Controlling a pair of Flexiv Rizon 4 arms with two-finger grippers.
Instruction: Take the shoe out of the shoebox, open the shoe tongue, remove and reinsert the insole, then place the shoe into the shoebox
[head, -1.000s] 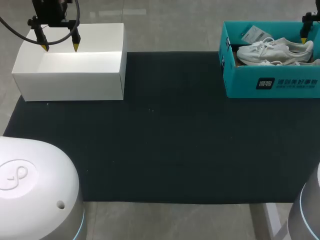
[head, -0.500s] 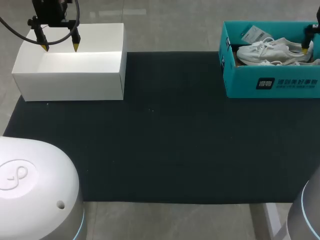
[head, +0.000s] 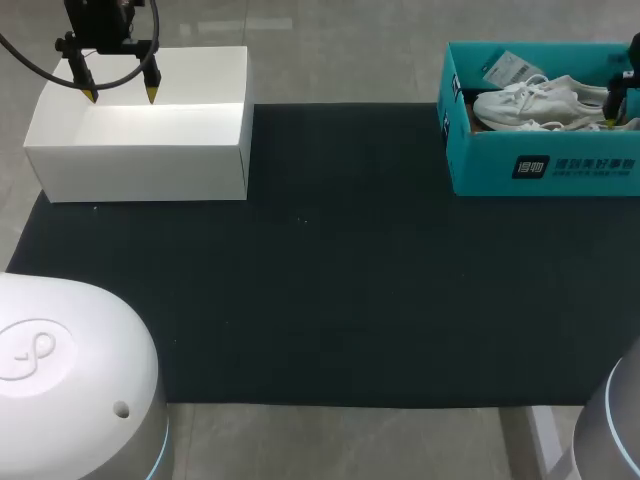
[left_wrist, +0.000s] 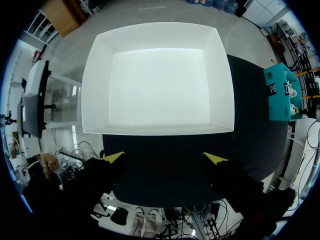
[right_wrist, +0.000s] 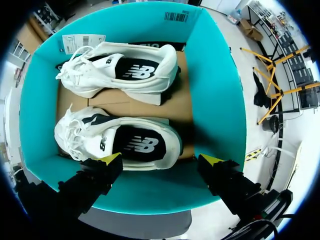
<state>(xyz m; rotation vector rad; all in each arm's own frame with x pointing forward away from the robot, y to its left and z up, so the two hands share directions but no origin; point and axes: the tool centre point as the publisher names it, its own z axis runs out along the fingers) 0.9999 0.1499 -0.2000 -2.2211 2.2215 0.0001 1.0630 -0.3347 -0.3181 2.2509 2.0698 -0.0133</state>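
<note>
A teal shoebox (head: 545, 165) stands at the table's far right and holds two white shoes (head: 540, 100) with dark insoles. In the right wrist view the shoes lie side by side, one (right_wrist: 120, 142) right below the fingers and the other (right_wrist: 120, 67) further ahead, inside the teal walls (right_wrist: 220, 90). My right gripper (right_wrist: 161, 160) hangs open over the box's near wall, by the nearer shoe's heel, touching nothing. In the head view only one of its fingers (head: 610, 105) shows. My left gripper (head: 119, 96) is open and empty.
An empty white box (head: 140, 150) sits at the far left, with my left gripper (left_wrist: 164, 158) above its near wall (left_wrist: 157, 129). A black mat (head: 330, 290) covers the table between the two boxes. A paper tag (right_wrist: 82, 42) lies in the shoebox's far corner.
My right gripper has come down and slightly rightward toward the shoebox. The left arm and both boxes have stayed where they were.
</note>
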